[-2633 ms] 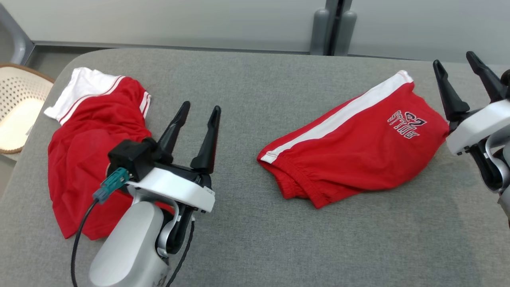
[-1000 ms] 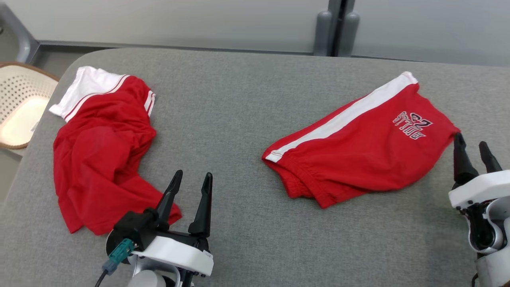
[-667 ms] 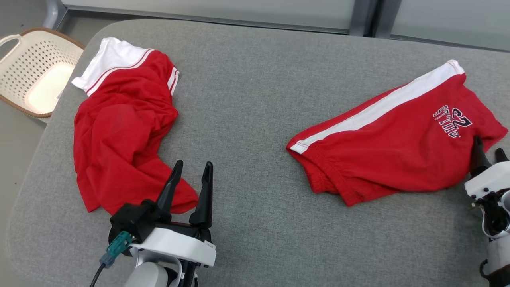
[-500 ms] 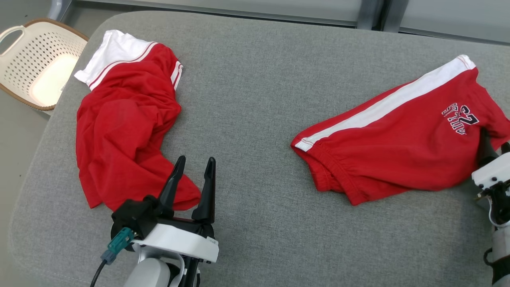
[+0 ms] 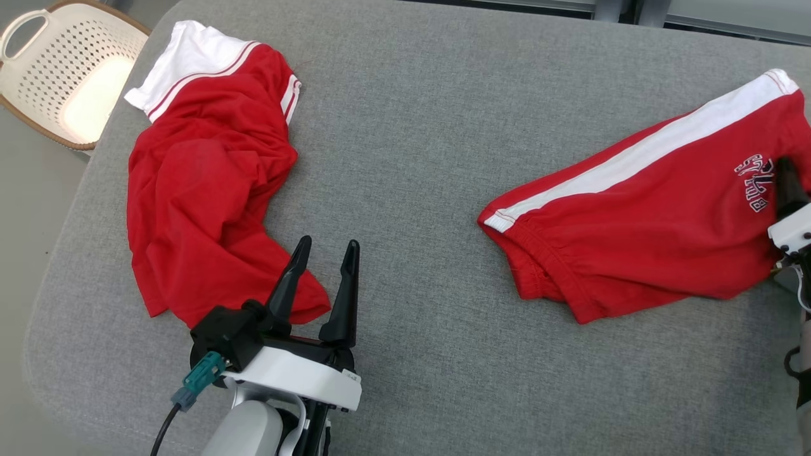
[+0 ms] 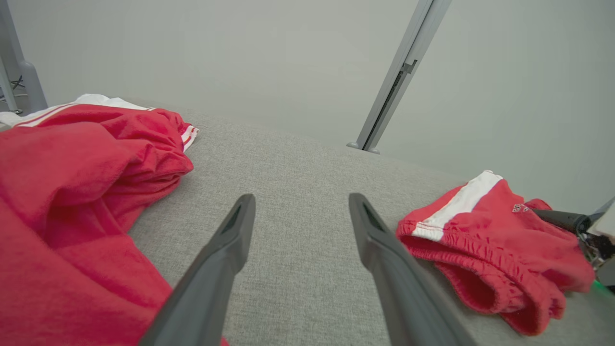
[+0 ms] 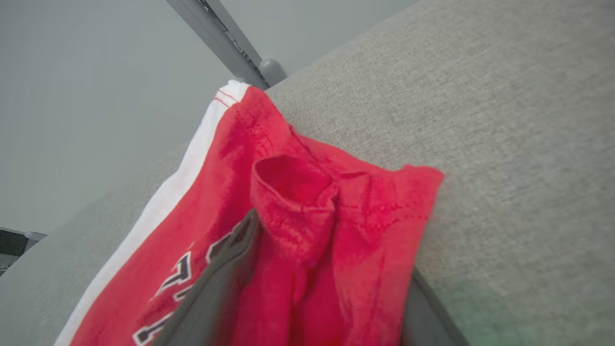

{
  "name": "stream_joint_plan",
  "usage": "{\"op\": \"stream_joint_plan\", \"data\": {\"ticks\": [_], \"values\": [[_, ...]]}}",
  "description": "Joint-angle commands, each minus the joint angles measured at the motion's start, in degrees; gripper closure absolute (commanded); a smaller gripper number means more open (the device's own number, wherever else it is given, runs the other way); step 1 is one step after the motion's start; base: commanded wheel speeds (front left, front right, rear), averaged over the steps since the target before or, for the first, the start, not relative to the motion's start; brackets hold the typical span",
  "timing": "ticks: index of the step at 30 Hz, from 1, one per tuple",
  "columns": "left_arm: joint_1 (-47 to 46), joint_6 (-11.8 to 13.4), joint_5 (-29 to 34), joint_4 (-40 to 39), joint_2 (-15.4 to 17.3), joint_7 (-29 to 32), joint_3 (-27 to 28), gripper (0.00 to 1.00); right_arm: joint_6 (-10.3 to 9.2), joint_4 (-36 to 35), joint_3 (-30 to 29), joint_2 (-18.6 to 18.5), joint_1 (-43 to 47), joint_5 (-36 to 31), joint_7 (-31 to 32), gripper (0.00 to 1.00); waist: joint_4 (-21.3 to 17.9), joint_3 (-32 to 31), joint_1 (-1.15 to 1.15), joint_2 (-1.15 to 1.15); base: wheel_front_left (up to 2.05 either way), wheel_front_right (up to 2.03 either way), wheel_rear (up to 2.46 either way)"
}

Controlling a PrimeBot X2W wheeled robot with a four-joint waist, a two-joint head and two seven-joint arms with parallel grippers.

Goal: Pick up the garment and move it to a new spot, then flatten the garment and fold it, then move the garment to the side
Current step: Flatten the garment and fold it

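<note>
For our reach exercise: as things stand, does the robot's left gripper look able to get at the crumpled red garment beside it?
Probably yes: the left gripper is open, the crumpled red garment lies right beside it, and nothing stands between them.

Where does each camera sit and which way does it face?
Head view: from the head, down onto the grey fabric table, crumpled red garment with white band left, red white-striped shorts right; left gripper at bottom.
Left wrist view: low over the table, facing across it between its own open fingers.
Right wrist view: at the shorts' hem, open right gripper astride it.
All three show the shorts.
</note>
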Motion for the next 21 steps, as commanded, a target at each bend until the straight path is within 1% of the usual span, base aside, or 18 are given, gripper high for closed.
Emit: {"op": "stream_joint_plan", "data": {"ticks": [1,5,6,7,8,15,21], "values": [[-1.0,0.1,-0.3,-0.1,0.2,0.0,0.0,0.0,0.0,0.8,0.6,1.0,0.5,0.6,0.8,0.0,0.1,0.2,0.0,0.0,0.0,0.0,0.0],[-1.0,0.3,-0.3,0.1,0.2,0.0,-0.2,0.0,0.0,0.5,1.8,0.5,0.2,1.1,0.4,0.0,0.4,0.3,0.0,0.0,0.0,0.0,0.0],[-1.0,0.3,-0.4,0.2,0.2,0.0,-0.2,0.0,0.0,0.6,2.1,0.4,0.2,1.1,0.1,0.37,0.4,0.3,0.0,0.0,0.0,0.0,0.0],[-1.0,0.4,-0.4,0.2,0.2,0.0,-0.2,0.0,0.0,0.6,2.6,0.3,0.2,1.2,-0.1,0.85,0.3,0.3,0.0,0.0,0.0,0.0,0.0],[-1.1,0.5,-0.3,0.2,0.2,0.0,-0.2,0.0,0.0,0.5,3.2,0.4,0.2,1.4,-0.2,1.0,0.2,0.2,0.0,0.0,0.0,0.0,0.0],[-0.8,0.2,0.5,0.9,0.2,0.0,0.4,0.0,0.0,0.0,4.7,-0.7,1.3,3.2,-5.5,1.0,-1.6,-1.7,0.0,0.0,0.0,0.0,0.0],[0.1,-0.4,1.1,1.5,0.2,0.0,0.9,0.0,0.0,0.2,4.2,-1.4,3.4,6.0,-10.8,1.0,-4.1,-4.4,0.0,0.0,0.0,0.0,0.0]]}}
